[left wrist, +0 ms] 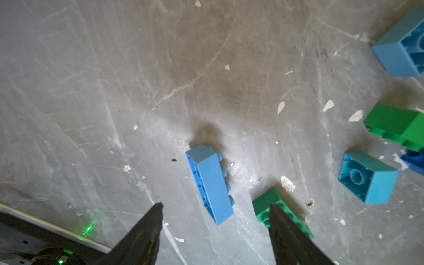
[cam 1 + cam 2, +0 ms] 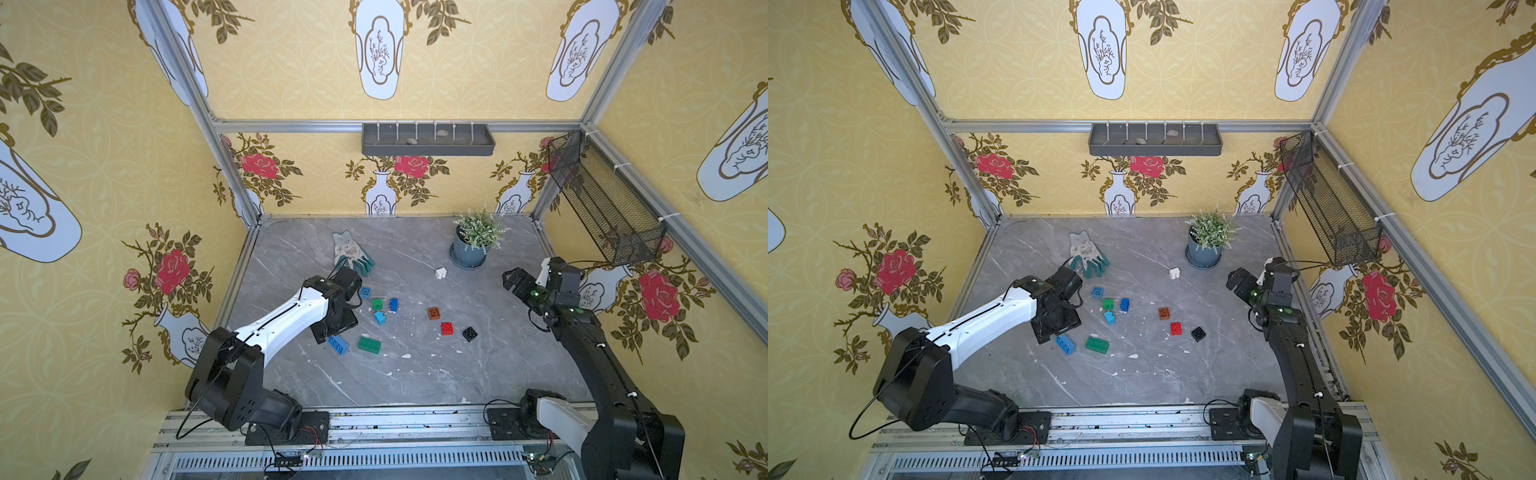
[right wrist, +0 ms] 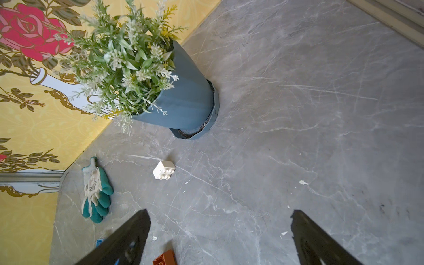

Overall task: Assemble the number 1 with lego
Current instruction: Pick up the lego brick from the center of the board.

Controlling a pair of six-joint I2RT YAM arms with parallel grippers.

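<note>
The lego [image 2: 369, 345]: ten loose bricks on the grey marble-look tabletop [image 2: 415, 382], none joined yet.

- Landmark: the potted plant [image 2: 469, 253], dull blue faceted pot on a saucer.
- The white brick [image 3: 164, 173] lies on its side near the pot.
- The orange-brown brick [image 2: 434, 313], red brick [image 2: 447, 328] and black brick [image 2: 469, 333] sit further from the pot, toward the arm bases.
- The blue and green pieces lie well apart from the pot, on the left arm's side. The long blue brick [image 1: 210, 183] and long green brick [image 2: 369, 345] are farthest from it.

Step in hand, as judged: the first pick, with the long blue brick as the likely shaft of the "1".

- Left gripper [image 1: 216, 205]: jaws spread. In the wrist view the long blue brick's near end lies in the gap, and neither finger shows contact. The fingers are still a few centimetres above the table.
- Right gripper [image 3: 220, 211]: jaws spread wide and holding nothing, raised near the pot.

Next move, as judged:

- The long blue brick rests on a long side wall, studs facing one jaw and hollow underside facing the other.
- Closing as aligned would pinch stud tips against a thin open rim. That is a poor seat on hard, slick plastic.
- The brick needs to come down squarely and then be righted, studs up, before anything is pressed onto it.
- The long green brick lies just beside it, so one finger has little room.

Materials:

- Bricks are glossy moulded plastic with crisp edges, round studs, and hollow bases with a central tube.
- The table is matte, veined, and littered with white flecks.
- A knit glove [image 2: 352, 253] with teal coated fingers lies limp, level with the pot.
</note>
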